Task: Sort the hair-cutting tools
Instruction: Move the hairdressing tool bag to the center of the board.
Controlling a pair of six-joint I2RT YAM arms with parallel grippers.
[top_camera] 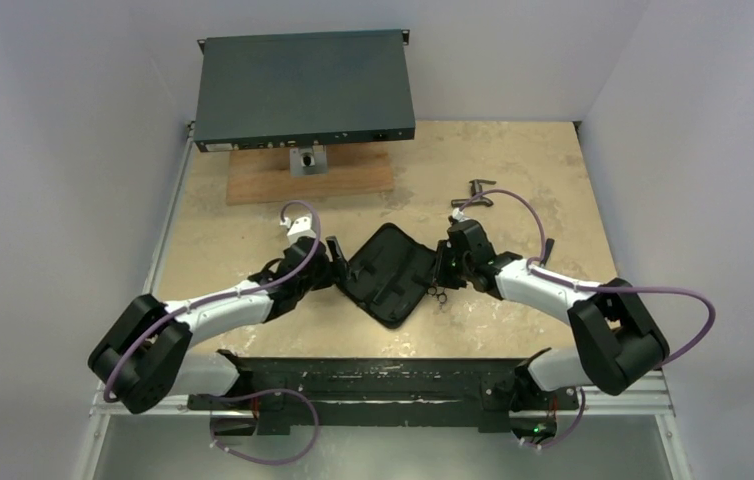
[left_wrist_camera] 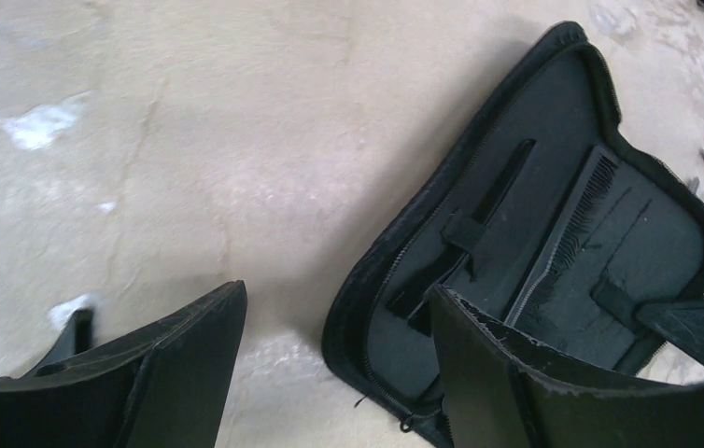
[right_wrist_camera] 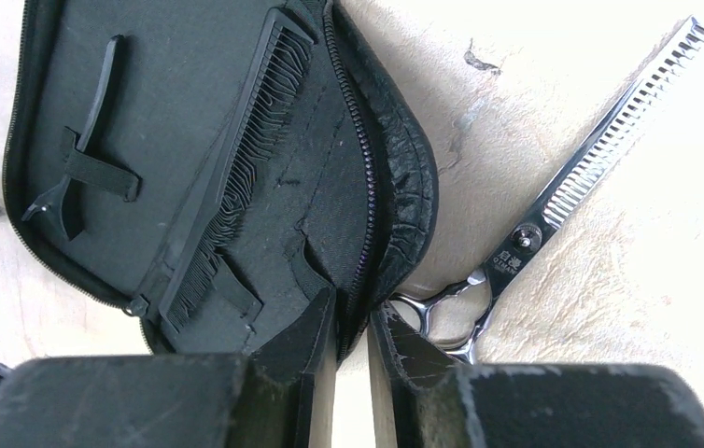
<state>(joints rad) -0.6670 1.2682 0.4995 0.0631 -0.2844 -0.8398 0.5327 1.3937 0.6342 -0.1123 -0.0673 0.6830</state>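
Observation:
An open black zip case [top_camera: 390, 275] lies in the middle of the table. In it a slim black comb [right_wrist_camera: 236, 177] sits under a strap, and a thin black clip [right_wrist_camera: 87, 140] under another. The silver toothed scissors [right_wrist_camera: 554, 201] lie on the table just right of the case, handles against its rim. My right gripper [right_wrist_camera: 353, 317] is pinched on the case's right zipper edge, next to the scissor handles. My left gripper [left_wrist_camera: 337, 294] stands open astride the case's left edge, one finger over the lining and one over the table. The comb [left_wrist_camera: 563, 229] and clip [left_wrist_camera: 479, 224] also show in the left wrist view.
A flat dark electronics box [top_camera: 305, 88] rests on a wooden board [top_camera: 308, 175] at the back. A small dark metal piece [top_camera: 478, 192] lies behind my right gripper. Walls close in the table on the left, the back and the right.

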